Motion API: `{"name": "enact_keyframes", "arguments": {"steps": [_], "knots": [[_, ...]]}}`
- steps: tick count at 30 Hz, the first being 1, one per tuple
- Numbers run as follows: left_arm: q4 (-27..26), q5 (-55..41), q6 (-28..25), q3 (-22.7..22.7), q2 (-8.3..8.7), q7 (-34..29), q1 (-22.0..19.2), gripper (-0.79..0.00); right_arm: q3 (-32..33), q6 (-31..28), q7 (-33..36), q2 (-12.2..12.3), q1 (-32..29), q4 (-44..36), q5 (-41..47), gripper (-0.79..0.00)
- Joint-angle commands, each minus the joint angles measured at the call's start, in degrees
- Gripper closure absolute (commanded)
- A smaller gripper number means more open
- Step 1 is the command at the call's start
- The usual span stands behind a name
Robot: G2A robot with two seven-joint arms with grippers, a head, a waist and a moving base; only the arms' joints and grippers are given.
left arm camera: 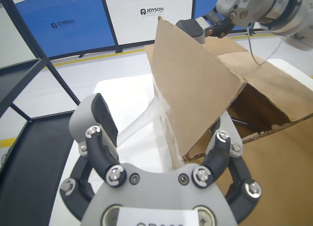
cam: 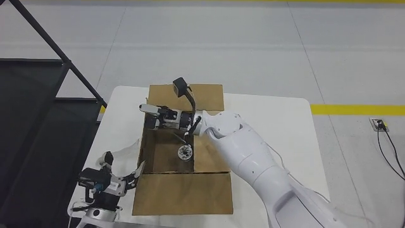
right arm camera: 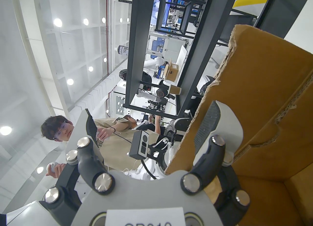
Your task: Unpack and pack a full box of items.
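Note:
An open cardboard box (cam: 183,193) sits on the white table (cam: 278,133), its near and far flaps folded out flat. Its side flap (left arm camera: 195,85) stands raised, with a strip of clear tape (left arm camera: 146,117) hanging from it. My left gripper (cam: 123,166) is open at the flap's near corner, which lies between its fingers (left arm camera: 105,119). At the flap's far end, my right gripper (cam: 147,115) is open, one finger (right arm camera: 210,124) against the cardboard (right arm camera: 269,90). A small round black-and-white item (cam: 184,152) lies inside the box.
A black metal rack (cam: 38,101) stands close beside the table on the left gripper's side. The right arm (cam: 253,158) stretches across the box opening. Bare table lies beyond the box toward the right edge.

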Motion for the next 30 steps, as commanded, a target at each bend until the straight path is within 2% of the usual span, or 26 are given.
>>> {"name": "enact_keyframes", "arguments": {"steps": [1,8,13,23,30], "knots": [[0.07,-0.18,0.3,-0.57,-0.02,0.24,0.18,-0.785,0.17,-0.46,-1.19,-0.04,0.36,1.07,-0.68,-0.785],[1.26,-2.12,0.7,-3.94,-0.05,0.84,1.28,-0.785,0.19,-0.22,-7.11,0.7,1.72,4.76,-6.28,-0.785],[3.46,-3.54,0.51,-6.13,-0.06,0.61,1.3,-0.785,0.81,0.62,-7.81,2.19,2.25,6.87,-9.19,-0.785],[8.09,-3.17,-0.08,-6.87,-0.16,-0.12,-0.21,-0.785,4.36,-2.38,-4.21,5.96,0.21,6.22,-8.7,-0.785],[11.98,-1.64,-0.94,-5.45,-0.26,-1.4,-2.63,-0.785,8.01,-7.62,4.28,8.82,-2.87,0.58,-5.61,-0.785]]}}
